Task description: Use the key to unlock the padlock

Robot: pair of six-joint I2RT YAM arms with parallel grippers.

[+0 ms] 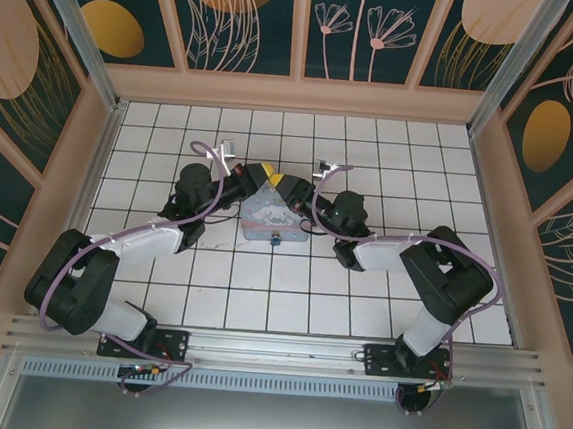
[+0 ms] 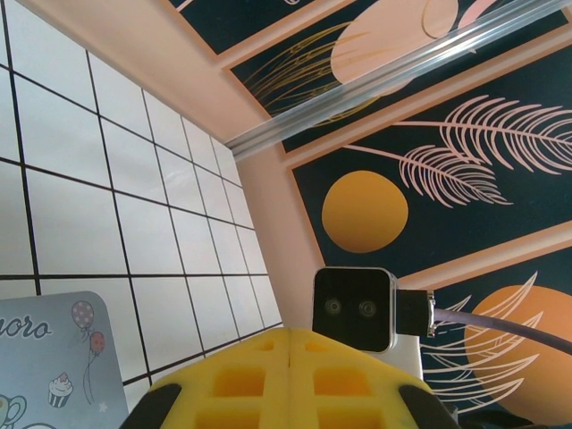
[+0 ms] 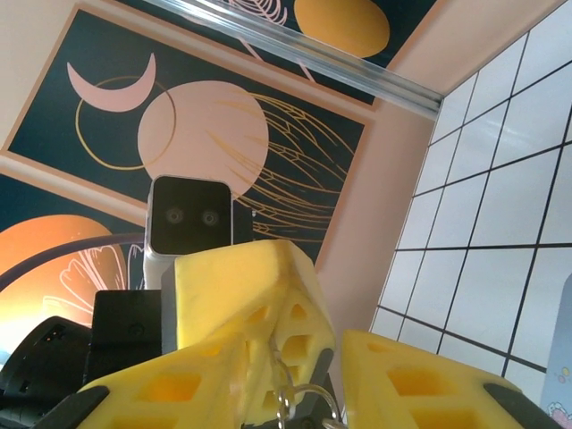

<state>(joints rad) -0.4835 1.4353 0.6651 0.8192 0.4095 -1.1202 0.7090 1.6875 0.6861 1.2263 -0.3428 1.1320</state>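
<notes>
My left gripper [image 1: 272, 181] is shut, its yellow fingers [image 3: 241, 286] pressed flat together [image 2: 290, 332]. A thin metal piece, the key [image 3: 288, 380] with a wire ring below it, is pinched in their seam; its blade is hidden. My right gripper [image 1: 291, 188] faces it tip to tip above the tin. Its yellow fingers [image 3: 420, 384] stand apart on either side of the left fingertips and the ring [image 3: 299, 362], the left one close against them and a gap on the right. The tiny blue padlock [image 1: 276, 239] sits at the tin's near edge.
A pale blue cartoon-printed tin box [image 1: 266, 218] lies on the white tiled floor [image 1: 359, 301] under both grippers, its corner visible in the left wrist view [image 2: 54, 357]. Patterned walls enclose the floor. Purple cables loop off both wrists.
</notes>
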